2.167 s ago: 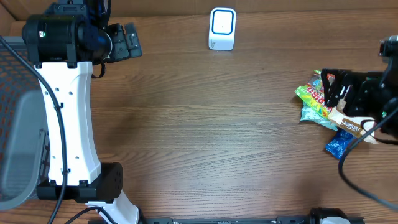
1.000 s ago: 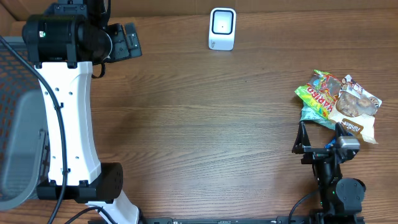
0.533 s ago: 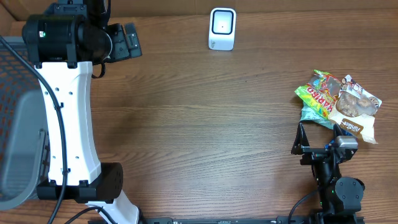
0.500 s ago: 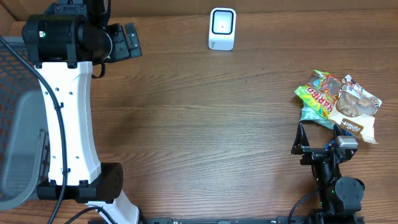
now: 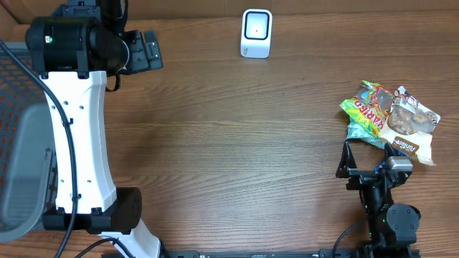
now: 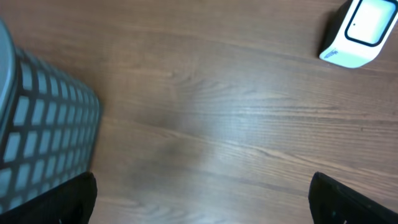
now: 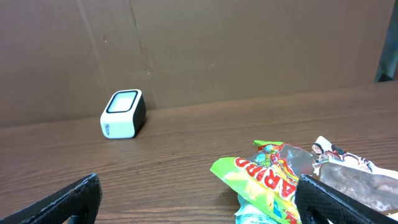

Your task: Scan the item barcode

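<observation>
The right gripper [image 5: 369, 150] sits low at the near right edge of the table [image 5: 237, 158], jaws spread fully wide with nothing between them. Just beyond its fingertips lies a small heap of snack packets: a green Haribo bag [image 5: 364, 107] overlapping a cookie packet [image 5: 410, 123], with a teal wrapper [image 5: 356, 131] partly underneath. The barcode scanner [image 5: 256, 33] stands upright at the far edge of the table, well apart from the packets. The left gripper [image 6: 205, 208] hangs above the far left area, jaws likewise wide and empty, near a mesh basket [image 6: 43, 130].
</observation>
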`<state>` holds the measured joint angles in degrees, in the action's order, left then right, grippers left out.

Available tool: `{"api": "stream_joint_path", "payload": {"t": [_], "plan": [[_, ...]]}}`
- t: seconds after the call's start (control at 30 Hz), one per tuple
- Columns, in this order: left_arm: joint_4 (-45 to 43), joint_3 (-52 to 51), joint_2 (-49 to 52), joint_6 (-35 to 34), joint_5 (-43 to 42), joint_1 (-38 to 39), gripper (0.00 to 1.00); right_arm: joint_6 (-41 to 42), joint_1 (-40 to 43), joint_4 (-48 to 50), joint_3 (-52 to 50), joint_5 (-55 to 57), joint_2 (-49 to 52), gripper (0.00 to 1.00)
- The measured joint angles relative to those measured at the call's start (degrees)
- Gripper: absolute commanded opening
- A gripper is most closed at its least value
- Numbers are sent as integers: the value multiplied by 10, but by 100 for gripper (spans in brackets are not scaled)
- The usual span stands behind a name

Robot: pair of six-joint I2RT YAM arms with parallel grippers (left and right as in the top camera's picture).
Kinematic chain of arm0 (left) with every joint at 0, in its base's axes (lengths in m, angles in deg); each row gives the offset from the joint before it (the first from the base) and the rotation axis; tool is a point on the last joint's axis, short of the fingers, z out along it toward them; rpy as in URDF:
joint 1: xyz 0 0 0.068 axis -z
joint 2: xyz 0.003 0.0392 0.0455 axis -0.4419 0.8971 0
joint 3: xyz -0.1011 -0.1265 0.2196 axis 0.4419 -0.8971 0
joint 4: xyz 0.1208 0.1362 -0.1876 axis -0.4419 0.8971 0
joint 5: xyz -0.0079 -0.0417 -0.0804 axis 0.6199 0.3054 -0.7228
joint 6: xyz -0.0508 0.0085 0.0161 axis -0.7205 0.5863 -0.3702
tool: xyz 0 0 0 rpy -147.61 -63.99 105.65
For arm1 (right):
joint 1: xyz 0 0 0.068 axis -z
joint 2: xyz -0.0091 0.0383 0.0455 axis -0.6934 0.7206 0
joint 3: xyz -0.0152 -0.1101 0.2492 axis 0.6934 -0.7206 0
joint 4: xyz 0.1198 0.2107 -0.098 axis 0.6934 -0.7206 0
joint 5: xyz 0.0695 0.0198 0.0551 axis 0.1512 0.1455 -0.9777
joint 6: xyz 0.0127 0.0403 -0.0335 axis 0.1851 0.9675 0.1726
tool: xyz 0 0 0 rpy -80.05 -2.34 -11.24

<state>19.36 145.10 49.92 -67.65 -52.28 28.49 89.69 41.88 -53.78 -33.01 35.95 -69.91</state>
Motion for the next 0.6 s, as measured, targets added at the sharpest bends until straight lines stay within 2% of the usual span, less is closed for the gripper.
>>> {"api": "stream_joint_path", "payload": {"t": [0.1,0.2,0.4,0.57,0.6], "plan": [[-64,-18,-13,36,1,0,99,0,0,0,0,0,0,100],[-169,-108,-82,92,-5,0,100,0,0,0,0,0,0,100],[-378,-373,-339,202,-35,3,100,0,0,-1,0,0,0,100],[-601,-662,-576,238,-63,-9,100,0,0,-1,0,0,-1,100],[-624,-707,-607,240,-65,-12,100,0,0,-1,0,0,-1,100]]}}
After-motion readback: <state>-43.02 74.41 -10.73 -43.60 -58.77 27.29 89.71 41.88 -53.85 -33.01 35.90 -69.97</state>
